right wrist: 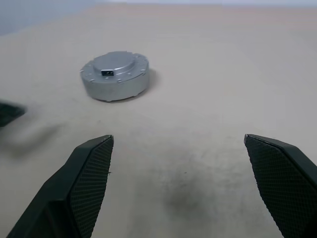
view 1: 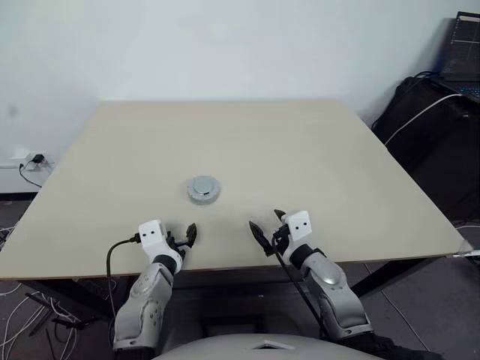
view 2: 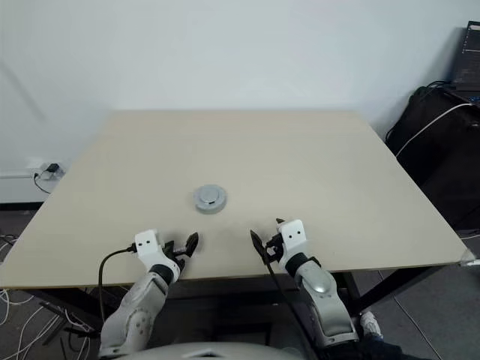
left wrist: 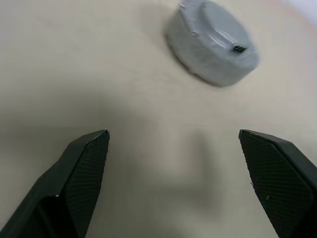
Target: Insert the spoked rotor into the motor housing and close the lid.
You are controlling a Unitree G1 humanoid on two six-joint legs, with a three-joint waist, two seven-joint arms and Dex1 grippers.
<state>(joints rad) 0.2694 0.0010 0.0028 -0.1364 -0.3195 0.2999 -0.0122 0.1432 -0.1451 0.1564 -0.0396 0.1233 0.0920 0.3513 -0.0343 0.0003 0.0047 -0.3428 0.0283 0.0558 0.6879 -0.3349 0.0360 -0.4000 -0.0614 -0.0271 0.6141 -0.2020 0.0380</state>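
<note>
A round silver motor housing point(view 1: 203, 198) stands near the middle of the beige table point(view 1: 315, 150). The grey lid point(view 1: 203, 184), with its raised centre, lies flat on top of it. The spoked rotor is hidden. My left gripper point(view 1: 185, 238) hovers open over the table's front edge, nearer to me than the housing and a little to its left. My right gripper point(view 1: 267, 222) is open at the front edge too, to the right of the housing. Between each pair of fingers there is nothing. The right wrist view shows the lid point(right wrist: 115, 63) closed on the housing point(right wrist: 116, 88).
Both grippers are close to the table's front edge point(view 1: 225, 266). A black case point(view 1: 435, 142) with a white cable and a laptop point(view 1: 461, 52) stands off the table to the right. A wall socket point(view 1: 34, 160) with cables is at the left.
</note>
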